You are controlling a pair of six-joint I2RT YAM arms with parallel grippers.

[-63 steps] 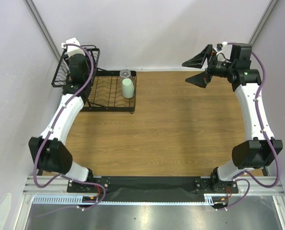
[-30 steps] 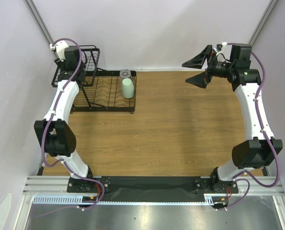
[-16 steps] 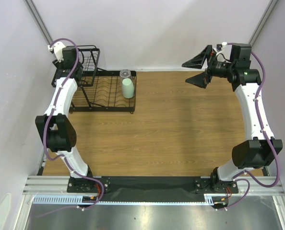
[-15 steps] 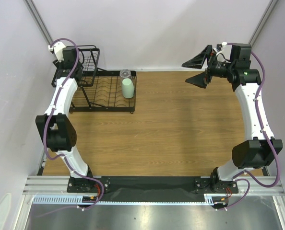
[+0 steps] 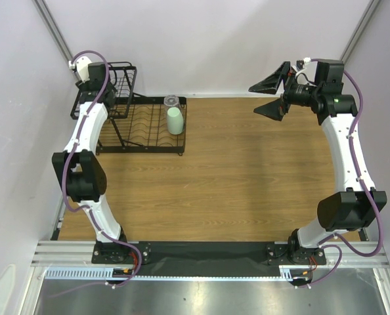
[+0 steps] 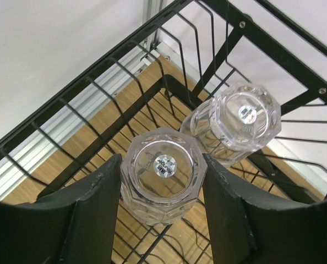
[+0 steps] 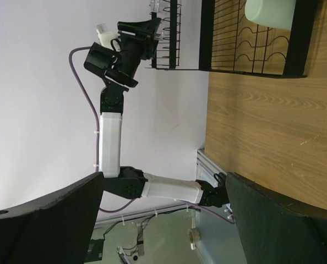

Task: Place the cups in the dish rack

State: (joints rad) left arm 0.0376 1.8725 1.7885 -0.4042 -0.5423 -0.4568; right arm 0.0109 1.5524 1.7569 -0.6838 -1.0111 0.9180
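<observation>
In the left wrist view my left gripper (image 6: 162,165) points down into the raised wire basket (image 6: 86,104) of the black dish rack. Its fingers (image 6: 92,209) press both sides of an upside-down clear glass cup (image 6: 163,181). A second upside-down clear cup (image 6: 243,121) stands just beyond it in the basket. From above, the left gripper (image 5: 93,92) is over the basket (image 5: 121,82). A pale mint tumbler (image 5: 174,121) stands upside down on the low tray (image 5: 139,141), with another clear cup (image 5: 171,102) behind it. My right gripper (image 5: 254,98) is open and empty, high at the back right.
The dish rack sits in the table's back left corner against the walls. The right wrist view looks across the table at the left arm (image 7: 111,137), the tray (image 7: 246,69) and the tumbler (image 7: 271,14). The wooden table (image 5: 247,177) spreads between the arms.
The left arm's elbow has swung toward the back wall, and its wrist has shifted down and left over the basket. The right arm has not moved.
</observation>
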